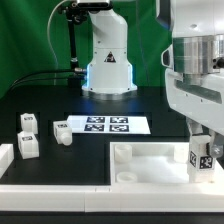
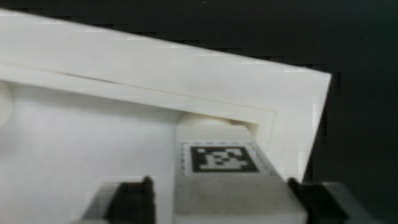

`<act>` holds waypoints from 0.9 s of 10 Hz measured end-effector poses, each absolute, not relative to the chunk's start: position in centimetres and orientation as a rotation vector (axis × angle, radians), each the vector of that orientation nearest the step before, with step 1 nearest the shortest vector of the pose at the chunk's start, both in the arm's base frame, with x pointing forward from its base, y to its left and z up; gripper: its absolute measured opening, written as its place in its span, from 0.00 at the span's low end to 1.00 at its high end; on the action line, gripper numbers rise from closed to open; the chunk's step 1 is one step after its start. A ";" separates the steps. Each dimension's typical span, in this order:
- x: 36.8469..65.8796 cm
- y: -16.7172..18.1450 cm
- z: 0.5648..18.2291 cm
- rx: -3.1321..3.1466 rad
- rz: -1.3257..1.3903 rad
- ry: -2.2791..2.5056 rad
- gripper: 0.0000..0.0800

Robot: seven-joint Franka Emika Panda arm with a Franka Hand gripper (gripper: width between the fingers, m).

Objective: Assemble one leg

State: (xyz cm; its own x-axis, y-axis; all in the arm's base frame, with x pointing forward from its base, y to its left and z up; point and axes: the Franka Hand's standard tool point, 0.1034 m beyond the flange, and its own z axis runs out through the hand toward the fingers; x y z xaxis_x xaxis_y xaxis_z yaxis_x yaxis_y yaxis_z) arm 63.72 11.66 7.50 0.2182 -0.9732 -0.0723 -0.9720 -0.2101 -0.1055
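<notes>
My gripper [image 1: 201,148] is shut on a leg [image 1: 200,165], a white block with a square tag, held upright at the right corner of the white rimmed tabletop [image 1: 150,158] in the exterior view. In the wrist view the leg [image 2: 221,165] sits between both dark fingers [image 2: 128,202], over the tabletop's corner [image 2: 143,90]. I cannot tell whether its lower end touches the tabletop. Three more legs lie at the exterior view's left: one [image 1: 28,121], another [image 1: 27,146] and a third [image 1: 62,131].
The marker board [image 1: 105,124] lies behind the tabletop, in front of the robot base [image 1: 108,60]. A white block [image 1: 5,158] sits at the exterior view's left edge. A white bar [image 1: 60,190] runs along the front.
</notes>
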 end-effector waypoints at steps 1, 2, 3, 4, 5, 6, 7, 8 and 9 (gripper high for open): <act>63.8 11.6 7.5 -2.373 -0.027 1.853 0.58; 63.9 11.2 7.4 -2.526 -0.079 1.630 0.73; 63.9 10.8 7.4 -2.705 -0.083 1.335 0.80; 63.9 10.7 7.5 -2.799 -0.074 1.137 0.80; 63.9 10.7 7.5 -2.807 -0.081 1.114 0.81; 63.9 10.7 7.5 -2.856 -0.090 0.992 0.81; 63.9 10.6 7.5 -2.893 -0.097 0.891 0.81; 63.9 10.6 7.5 -2.943 -0.108 0.747 0.81; 64.3 11.3 7.7 -3.057 -0.172 0.320 0.81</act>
State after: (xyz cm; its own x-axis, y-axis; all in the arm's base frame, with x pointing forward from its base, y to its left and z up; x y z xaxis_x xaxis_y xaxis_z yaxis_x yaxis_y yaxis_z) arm 64.28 11.26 7.69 0.9722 -0.2098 0.1044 -0.2027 -0.9764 -0.0746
